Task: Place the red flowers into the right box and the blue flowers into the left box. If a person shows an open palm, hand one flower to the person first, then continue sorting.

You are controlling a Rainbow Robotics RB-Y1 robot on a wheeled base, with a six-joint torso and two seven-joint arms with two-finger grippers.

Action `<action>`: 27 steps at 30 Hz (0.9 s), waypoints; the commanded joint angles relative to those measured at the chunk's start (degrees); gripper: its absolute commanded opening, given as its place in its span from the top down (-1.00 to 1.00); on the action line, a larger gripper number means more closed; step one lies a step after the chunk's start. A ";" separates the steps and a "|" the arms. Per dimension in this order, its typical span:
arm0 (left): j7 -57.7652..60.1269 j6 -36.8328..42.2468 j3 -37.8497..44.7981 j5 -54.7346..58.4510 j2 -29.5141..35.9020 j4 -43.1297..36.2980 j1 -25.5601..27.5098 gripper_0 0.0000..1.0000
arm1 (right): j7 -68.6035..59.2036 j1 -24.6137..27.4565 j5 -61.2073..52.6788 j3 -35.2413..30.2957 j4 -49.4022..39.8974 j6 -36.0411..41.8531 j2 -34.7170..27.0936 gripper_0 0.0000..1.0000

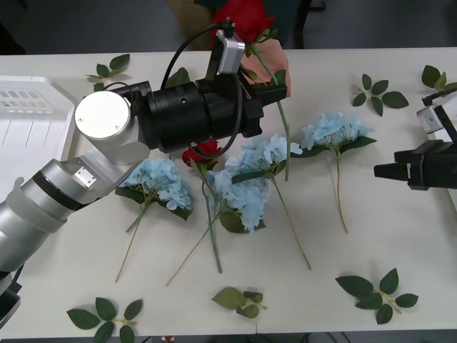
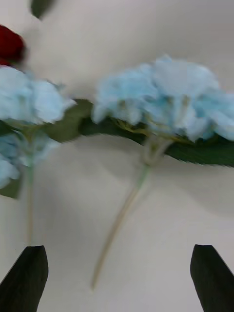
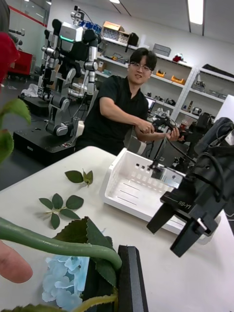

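The left box (image 1: 32,118), a white tray, is seen at the table's far left edge in the front view; within its rim only the white slotted floor is seen. A second white box (image 3: 139,187) with a raised rim and slotted floor is caught by the left wrist view on the table beyond the right gripper. What can be seen of its inside is white floor and wall; the rest is hidden.

A red rose (image 1: 246,16) is held raised over the table's far side by the left gripper (image 1: 270,86), which is clamped on the stem below the bloom. The stem hangs down past the gripper. A person's hand (image 1: 271,57) is touching the same stem just beside the gripper. In the left wrist view the green stem is pressed against a black finger (image 3: 132,280), and one fingertip of the person (image 3: 12,264) is seen close below the stem.

The right gripper (image 1: 385,171) is held low at the table's right side with its jaws apart. In the right wrist view its black fingers (image 2: 27,278) stand at the two corners, with nothing between them, above a blue hydrangea (image 2: 161,100) lying on the table.

In the front view three clusters of blue hydrangeas are laid on the table: one on the left (image 1: 161,182), a middle heap (image 1: 246,182) and one on the right (image 1: 332,130). A second red rose (image 1: 203,151) lies partly hidden under the left arm, touching the middle heap. Loose leaf sprigs (image 1: 375,289) are scattered around the table's edges.
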 commanded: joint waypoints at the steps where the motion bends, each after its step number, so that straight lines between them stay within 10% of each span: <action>1: 2.04 0.13 -0.76 0.50 -0.56 -1.74 -0.73 1.00 | -4.44 -1.12 9.23 -0.68 -1.88 -1.99 5.50 -0.70; 11: 2.04 0.13 -0.67 0.67 -0.56 -1.74 -0.82 1.00 | -15.43 -7.62 30.33 1.96 -1.88 -2.43 20.70 -0.70; 27: 2.04 0.13 -0.76 0.93 -0.65 -1.74 -0.82 1.00 | -28.61 -9.47 47.64 13.47 -1.00 -9.99 20.53 -0.69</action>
